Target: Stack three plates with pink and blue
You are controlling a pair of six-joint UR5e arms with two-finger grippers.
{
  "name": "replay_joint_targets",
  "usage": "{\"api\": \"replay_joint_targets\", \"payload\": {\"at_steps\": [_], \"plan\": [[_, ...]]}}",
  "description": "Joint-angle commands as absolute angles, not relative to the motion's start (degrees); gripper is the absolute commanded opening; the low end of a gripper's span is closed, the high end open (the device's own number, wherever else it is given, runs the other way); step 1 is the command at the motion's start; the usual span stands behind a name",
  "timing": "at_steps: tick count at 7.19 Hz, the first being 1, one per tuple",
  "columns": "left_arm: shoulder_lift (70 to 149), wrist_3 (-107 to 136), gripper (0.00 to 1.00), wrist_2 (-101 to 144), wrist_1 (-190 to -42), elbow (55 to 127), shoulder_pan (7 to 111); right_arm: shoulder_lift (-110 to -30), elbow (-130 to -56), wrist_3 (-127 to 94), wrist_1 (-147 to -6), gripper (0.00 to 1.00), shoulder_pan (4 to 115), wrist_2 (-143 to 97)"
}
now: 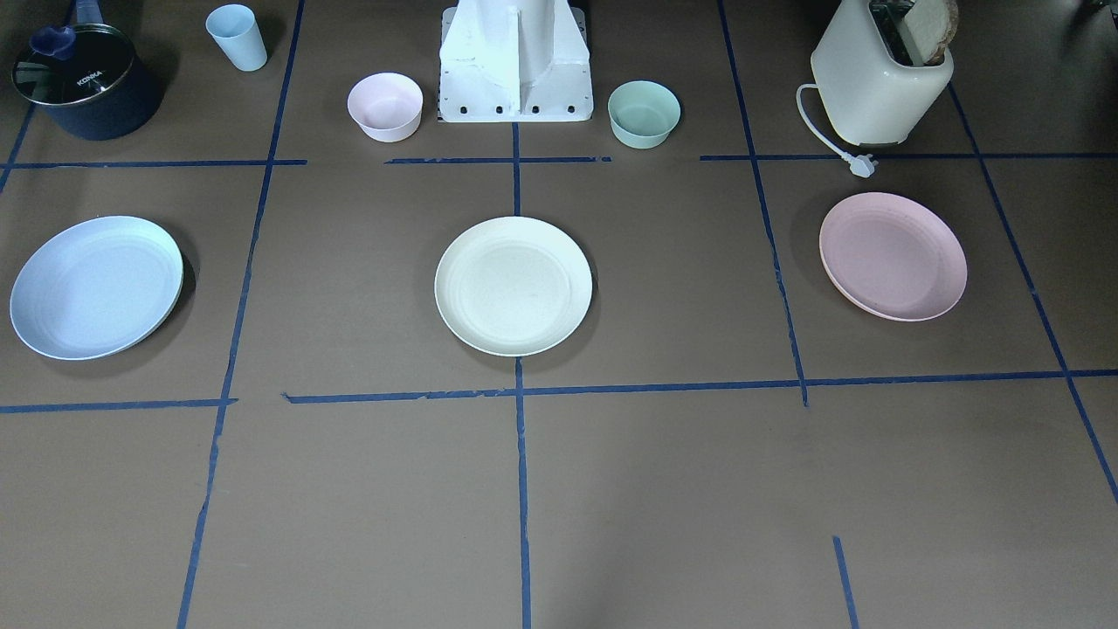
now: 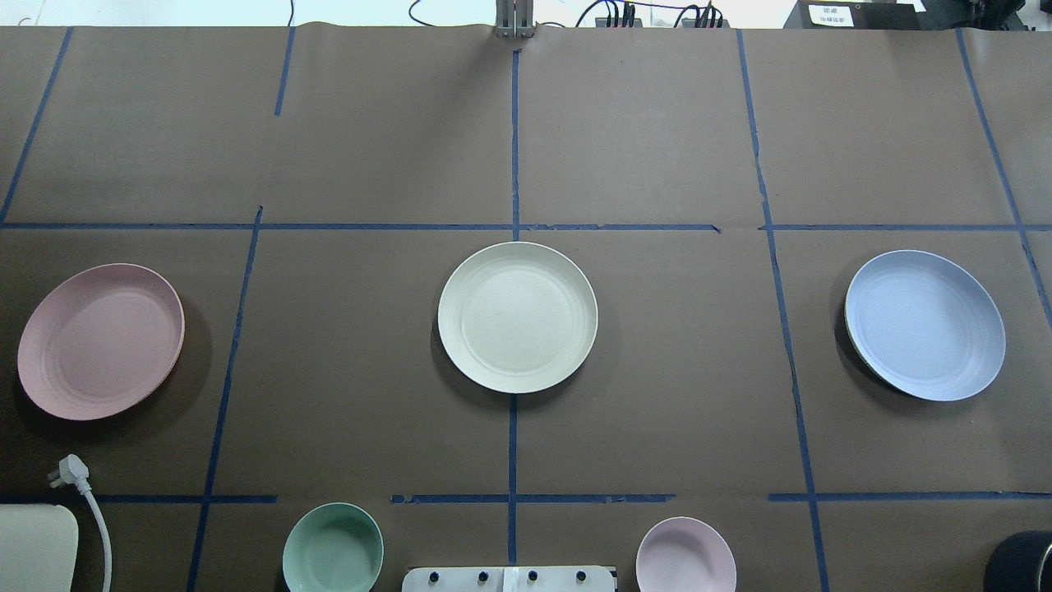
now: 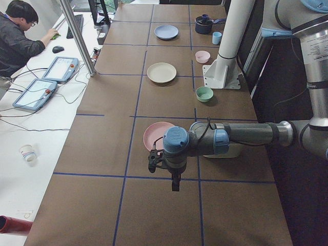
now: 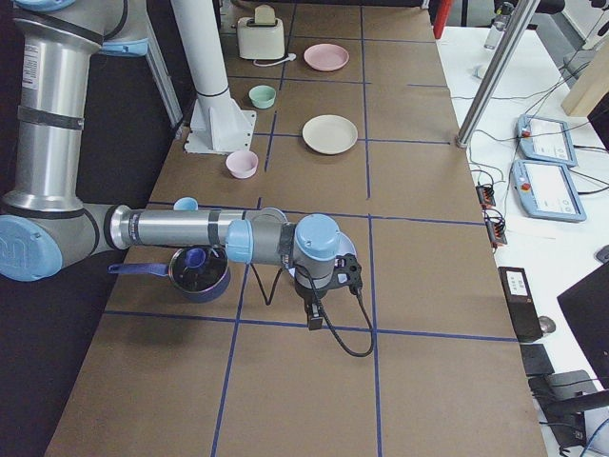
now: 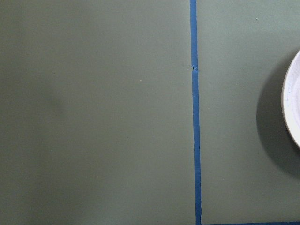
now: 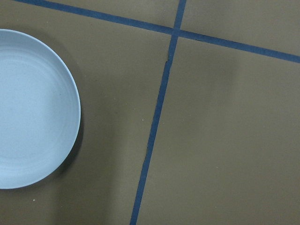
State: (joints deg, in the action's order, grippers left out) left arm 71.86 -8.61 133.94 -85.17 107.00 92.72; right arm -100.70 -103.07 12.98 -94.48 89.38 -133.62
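My left hand point(image 3: 175, 185) nearest, by the pale pink round matte plate point(image 3: 152, 134), cream-white round plate point(image 3: 161, 72) at mid tabletop point(image 3: 107, 97), pale blue round plate point(image 3: 166, 32) farthest, by my right hand point(image 4: 313, 322), plates well apart, both hands holding nothing, I cannot tell either hand's opening

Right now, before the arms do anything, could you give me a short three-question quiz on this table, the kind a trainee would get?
1. True or false: the pink plate, the cream-white plate and the blue plate are already stacked.
2. Which plate lies in the middle of the row? A pink, B cream-white, C blue.
3. Fill the gap: the small bowl nearest the pink plate is ____.

Key: 1 false, they lie apart in a row. 2 B. 3 green, the green bowl.
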Motion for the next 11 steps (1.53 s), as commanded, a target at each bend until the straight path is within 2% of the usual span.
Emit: {"api": "replay_joint_targets", "payload": {"at_steps": [1, 4, 7, 8, 9, 11], "plan": [[71.9, -8.6, 1.00, 133.9, -85.2, 107.6, 92.7, -100.6, -103.1, 12.9, -94.5, 1.00, 89.4, -133.9], [73.5, -8.1, 1.00, 134.0, -88.0, 107.5, 92.6, -100.5, -103.3, 12.9, -94.4, 1.00, 89.4, -134.6], [76.6, -8.0, 1.00, 141.1, -96.1, 103.6, 91.7, -100.4, -103.3, 12.8, -94.4, 1.00, 89.1, -134.7], [76.4, -6.1, 1.00, 141.0, -102.4, 102.7, 87.3, -100.4, -103.3, 12.8, -94.5, 1.00, 88.8, -134.8], [76.6, 8.9, 1.00, 140.9, -108.2, 100.2, 82.6, -100.4, -103.3, 12.8, -94.4, 1.00, 88.7, -134.8], [77.0, 35.0, 1.00, 131.7, -131.1, 92.8, 69.8, -100.4, -103.2, 12.8, -94.5, 1.00, 88.3, -135.3]]}}
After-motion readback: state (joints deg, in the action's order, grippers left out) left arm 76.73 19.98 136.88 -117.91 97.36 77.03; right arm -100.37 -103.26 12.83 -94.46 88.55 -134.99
